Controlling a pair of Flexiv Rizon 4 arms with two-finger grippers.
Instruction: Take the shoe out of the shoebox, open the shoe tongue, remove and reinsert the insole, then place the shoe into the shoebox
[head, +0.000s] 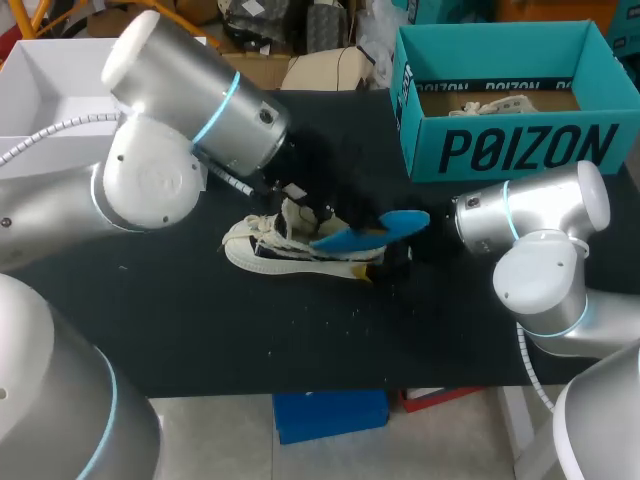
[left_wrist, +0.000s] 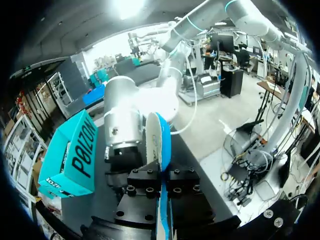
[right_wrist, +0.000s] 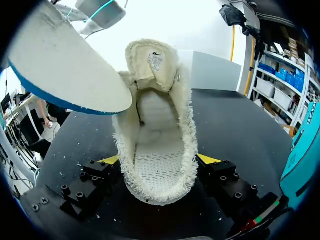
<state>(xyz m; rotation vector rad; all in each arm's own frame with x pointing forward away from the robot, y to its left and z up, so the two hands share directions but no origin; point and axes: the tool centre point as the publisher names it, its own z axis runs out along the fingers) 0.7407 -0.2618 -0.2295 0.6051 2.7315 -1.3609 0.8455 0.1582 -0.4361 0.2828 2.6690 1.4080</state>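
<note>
In the middle of the black table (head: 180, 330) there's the cream fabric shoe with frayed edges and a dark side band (head: 285, 250). It's resting on its sole, toe toward my left arm's side and heel toward my right. It's fully out of the teal cardboard shoebox (head: 510, 150), which sits open at the far right of the table, well apart from the shoe, with the other cream shoe (head: 495, 103) in it.

The right gripper (right_wrist: 159, 160) has the heel end. Its yellow tips press on the fuzzy collar from both sides, so it's clamped on the shoe. From that wrist camera you look straight into the opening, with the tongue (right_wrist: 156, 62) standing upright at the far end.

The left gripper (left_wrist: 162, 182) is closed on the flat insole with a blue underside and a white fuzzy top (head: 380, 228). The insole sits edge-on, pinched between the two black finger blocks. It's out of the shoe, held above the heel end with the blue side up, sticking out toward my right arm. I can't tell if its edge touches the collar or just overlaps it.
</note>
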